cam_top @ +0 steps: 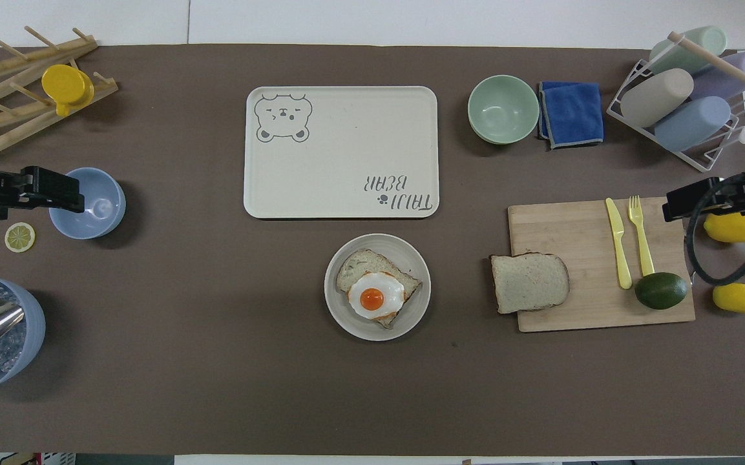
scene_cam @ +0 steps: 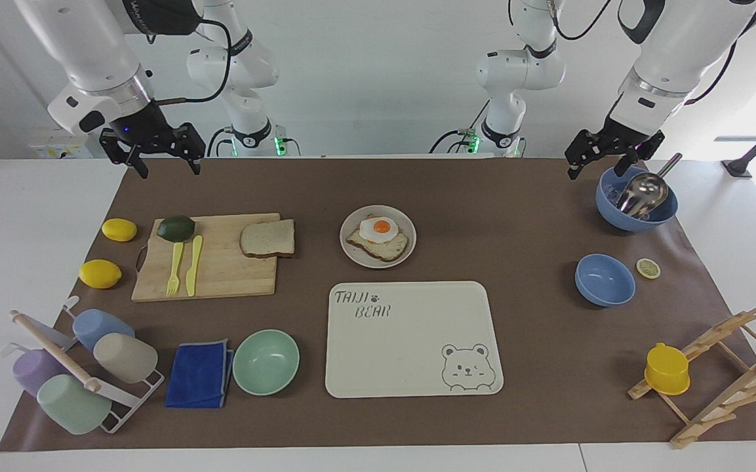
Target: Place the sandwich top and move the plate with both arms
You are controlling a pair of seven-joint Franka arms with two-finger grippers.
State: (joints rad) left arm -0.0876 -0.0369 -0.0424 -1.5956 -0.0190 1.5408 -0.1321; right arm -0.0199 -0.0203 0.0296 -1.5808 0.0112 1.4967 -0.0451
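Brown matting covers the worktop (scene_cam: 378, 183), and everything the task needs lies on it between the two arms. Largest is the cream bear-print tray (scene_cam: 410, 354), farther from the robots than the plate. Next comes the wooden cutting board (scene_cam: 220, 275), toward the right arm's end of the worktop. The plate (scene_cam: 404, 252) sits near the middle of the mat, just nearer the robots than the tray, carrying a toast slice topped with a fried egg (scene_cam: 381, 229). The sandwich top (scene_cam: 267, 238) lies flat on the corner of the board closest to the plate, one edge slightly overhanging the board, its longer side running along the length of the worktop.

That is the relation that matters: the bread lies between the right arm's end and the plate, so the right gripper (scene_cam: 155, 154) looks the better placed of the two to fetch it. It hangs in the air toward the right end of the mat, fingers (scene_cam: 193, 157) spread wide and holding nothing, with the bread well apart from it.

The left gripper (scene_cam: 604, 154) hovers near the small empty blue bowl, fingers apart and empty, waiting.
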